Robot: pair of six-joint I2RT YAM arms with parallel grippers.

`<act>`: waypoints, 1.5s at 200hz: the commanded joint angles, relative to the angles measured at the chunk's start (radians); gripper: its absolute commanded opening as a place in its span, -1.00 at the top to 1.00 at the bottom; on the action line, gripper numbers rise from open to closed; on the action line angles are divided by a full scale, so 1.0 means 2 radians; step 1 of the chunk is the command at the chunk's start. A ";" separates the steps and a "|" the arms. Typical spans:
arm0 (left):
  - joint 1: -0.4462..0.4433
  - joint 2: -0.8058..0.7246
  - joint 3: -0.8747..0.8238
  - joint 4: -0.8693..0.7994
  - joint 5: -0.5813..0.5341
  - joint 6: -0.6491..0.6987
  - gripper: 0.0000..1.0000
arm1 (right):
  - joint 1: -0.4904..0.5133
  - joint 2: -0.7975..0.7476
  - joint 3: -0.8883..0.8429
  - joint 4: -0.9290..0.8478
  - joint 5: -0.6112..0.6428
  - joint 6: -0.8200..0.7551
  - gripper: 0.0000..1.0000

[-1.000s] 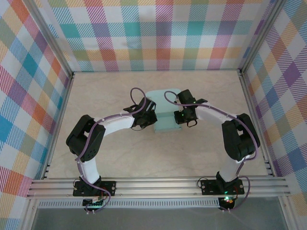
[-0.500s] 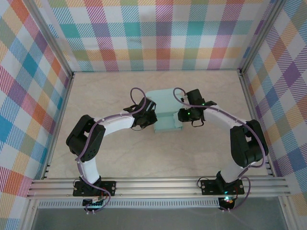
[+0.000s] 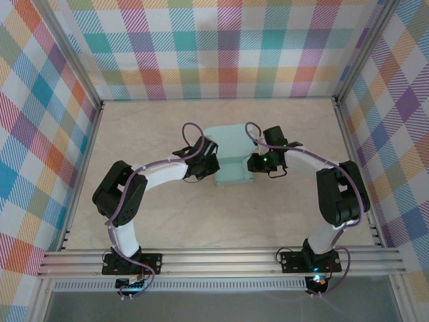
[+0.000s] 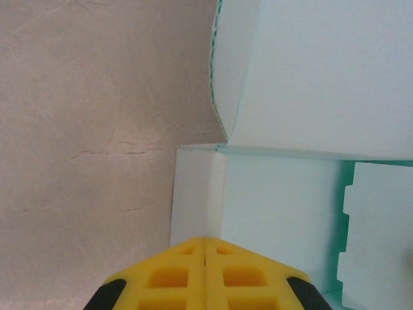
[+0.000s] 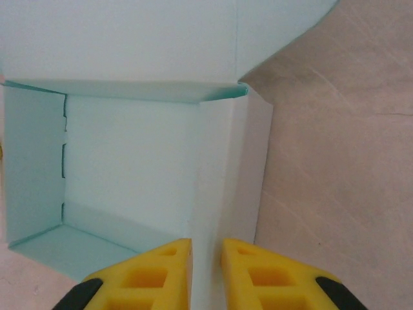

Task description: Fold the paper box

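The paper box [image 3: 231, 155] is pale mint card, standing open-topped in the middle of the table with its walls up. Its lid flap [image 3: 228, 134] stretches toward the back. In the left wrist view my left gripper [image 4: 204, 240] has its yellow fingers pressed together on the top edge of the box's left wall [image 4: 197, 194]. From above, the left gripper [image 3: 213, 164] sits at the box's left side. My right gripper [image 5: 206, 242] straddles the folded right wall [image 5: 222, 174], which fills the narrow gap between its fingers. The box floor [image 5: 129, 168] lies to their left.
The beige marbled table [image 3: 154, 215] spreads around the box on all sides. Plaid walls [image 3: 40, 134] enclose the left, back and right. An aluminium rail [image 3: 221, 258] carrying both arm bases runs along the near edge.
My right arm swung its elbow outward and shifted the gripper a little right along the box's right wall, then eased back slightly. The left arm and gripper have stayed still.
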 commanded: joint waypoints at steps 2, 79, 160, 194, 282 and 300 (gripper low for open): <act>0.000 0.041 -0.022 -0.074 -0.005 0.011 0.89 | 0.003 0.014 0.003 0.000 -0.019 0.003 0.63; 0.000 0.040 -0.026 -0.069 -0.003 0.010 0.90 | 0.005 0.022 0.015 -0.022 0.007 0.001 0.60; 0.000 0.038 -0.027 -0.071 -0.006 0.011 0.90 | 0.023 -0.021 0.019 -0.030 0.056 -0.008 0.49; 0.000 0.041 -0.024 -0.071 -0.003 0.012 0.91 | 0.005 -0.029 0.010 -0.018 0.051 0.014 0.43; 0.000 0.038 -0.021 -0.078 -0.008 0.015 0.91 | -0.003 0.018 0.022 -0.019 -0.017 0.010 0.47; 0.000 0.037 -0.022 -0.080 -0.011 0.015 0.91 | -0.003 0.023 0.026 -0.022 -0.026 0.008 0.50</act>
